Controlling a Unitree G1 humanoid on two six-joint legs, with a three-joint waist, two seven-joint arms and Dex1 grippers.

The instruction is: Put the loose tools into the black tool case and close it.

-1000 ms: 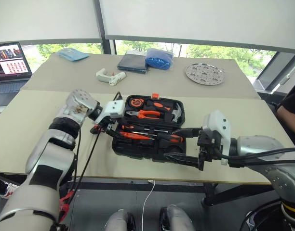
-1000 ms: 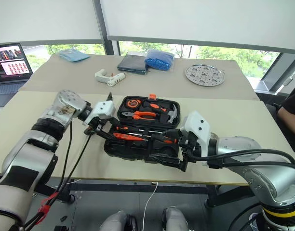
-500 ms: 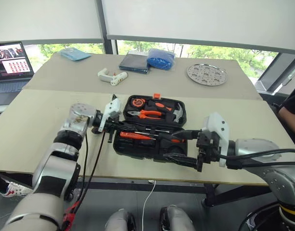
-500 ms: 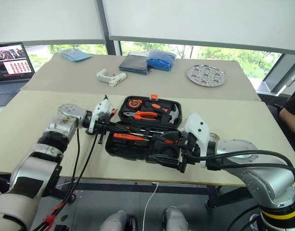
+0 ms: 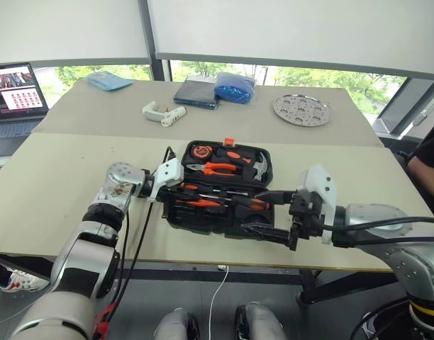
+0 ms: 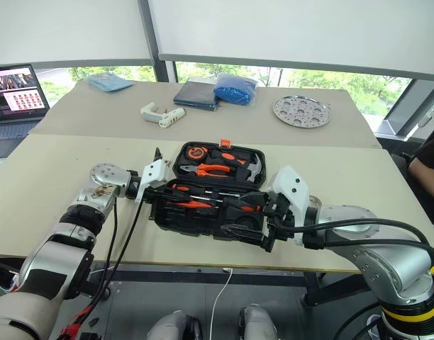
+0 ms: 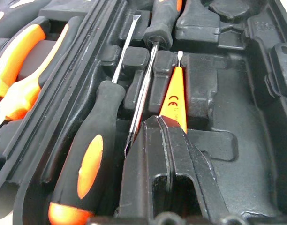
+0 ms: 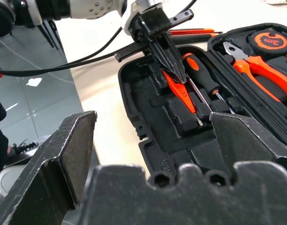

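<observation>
The black tool case [image 5: 196, 225] lies open on the near table. Its far half holds pliers, a hammer and a tape measure. In its near half lie two orange-and-black screwdrivers [image 7: 87, 164] [image 7: 162, 18] and the slim orange tester screwdriver [image 7: 174, 96]. My left gripper [image 5: 176, 190] is shut at the case's left end, its tips [image 7: 167, 136] over the tester's handle end. My right gripper [image 5: 251, 212] stands open over the case's front right part, nothing between its fingers [image 8: 64, 154]. A slim orange tool [image 8: 192, 32] lies on the table just outside the case.
On the far table are a white pistol-shaped tool [image 5: 162, 112], a dark flat book-like thing [image 5: 196, 92], a blue bag [image 5: 235, 86], a perforated metal plate [image 5: 302, 108], a blue cloth [image 5: 107, 79] and a laptop [image 5: 15, 88]. A person sits at the right edge [image 5: 430, 170].
My left gripper came down into the case's near half and shut. The right gripper stayed where it was, open.
</observation>
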